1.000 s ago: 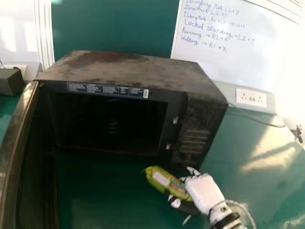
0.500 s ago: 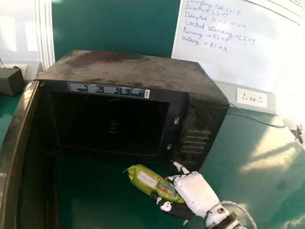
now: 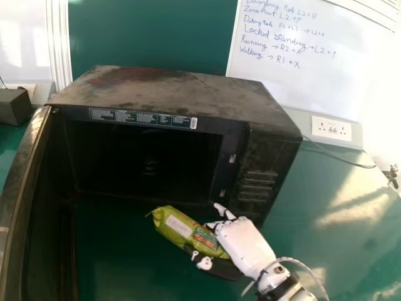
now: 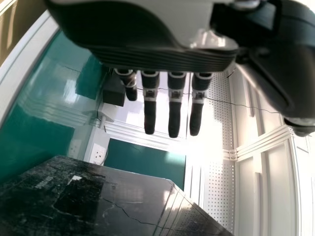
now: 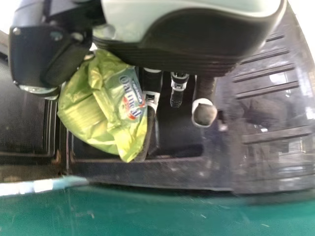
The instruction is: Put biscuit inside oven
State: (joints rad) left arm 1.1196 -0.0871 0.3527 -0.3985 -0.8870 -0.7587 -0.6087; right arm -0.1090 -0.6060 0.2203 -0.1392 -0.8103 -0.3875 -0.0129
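Where the right arm comes in at the head view's bottom edge, right hand (image 3: 244, 241): white-backed, pinching the packet between thumb and fingers; in the right wrist view, other fingers extend beside it.
Biscuit packet (image 3: 182, 229): green wrapper, pale label, crimped end; held aslant, far end pointing left; outside the oven, just in front of the opening's lower right part.
Left hand (image 4: 133, 32): in the left wrist view; fingers straight and slightly apart, thumb standing off to the side; microwave top beyond.
Worktop (image 3: 332, 219): green, glossy, sunlit patches at right; bears the oven.
Microwave door (image 3: 28, 188): dark, swung wide open, at the head view's left.
Microwave oven (image 3: 188, 94): black, dusty on top, printed strip above the opening, slotted panel right of it.
Cavity (image 3: 113, 157): dark, open toward the hand and packet.
Box (image 3: 12, 108): dark, at the far left, beyond the door.
Cable (image 3: 341, 161): thin, running from behind the oven to the right.
Socket plate (image 3: 331, 128): white, on the ledge behind the worktop.
Whiteboard (image 3: 338, 69): handwritten lines, upright at the back right.
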